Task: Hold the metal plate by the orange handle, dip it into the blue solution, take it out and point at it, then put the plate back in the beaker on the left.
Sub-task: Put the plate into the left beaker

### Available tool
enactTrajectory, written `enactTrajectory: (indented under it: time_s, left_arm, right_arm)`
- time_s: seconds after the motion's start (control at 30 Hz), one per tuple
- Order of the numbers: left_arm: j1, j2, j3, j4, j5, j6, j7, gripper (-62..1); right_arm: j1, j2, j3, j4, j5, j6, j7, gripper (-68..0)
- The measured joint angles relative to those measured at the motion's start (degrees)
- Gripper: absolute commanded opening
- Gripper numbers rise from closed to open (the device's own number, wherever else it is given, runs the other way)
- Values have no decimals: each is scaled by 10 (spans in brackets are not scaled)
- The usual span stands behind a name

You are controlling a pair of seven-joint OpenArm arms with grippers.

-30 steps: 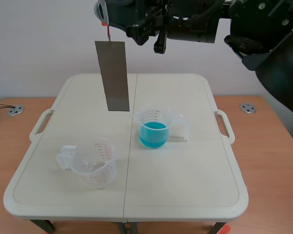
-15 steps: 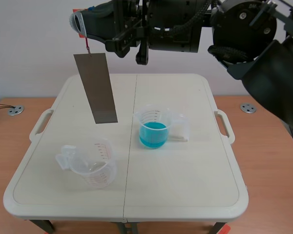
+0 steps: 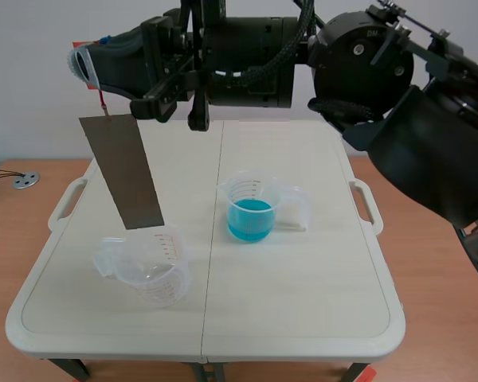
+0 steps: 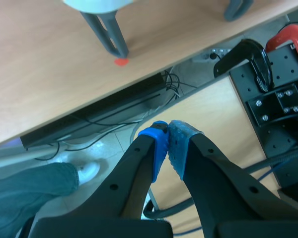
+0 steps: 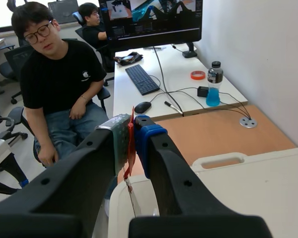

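Left gripper (image 4: 169, 144) is parked aside, pads pressed together on nothing. On the white folding table (image 3: 303, 318), the empty clear plastic beaker (image 3: 147, 267) sits nearest. The grey metal plate (image 3: 121, 171) hangs tilted, lower end just above it, and looks lined up for dropping in. Right gripper (image 3: 89, 65) pinches the thin orange handle (image 5: 131, 151) up top so the plate dangles free. Clear beaker of blue solution (image 3: 251, 211) sits farther back.

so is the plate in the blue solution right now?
No, the plate hangs from the right gripper above the empty beaker, well apart from the blue beaker.
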Motion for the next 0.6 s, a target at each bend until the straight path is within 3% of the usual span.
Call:
enactTrajectory:
  time_s: [0.6]
  left_arm:
    - [0, 0, 0, 0, 0, 0, 0, -590]
  right_arm:
    - [-6, -3, -8, 0, -12, 0, 7, -660]
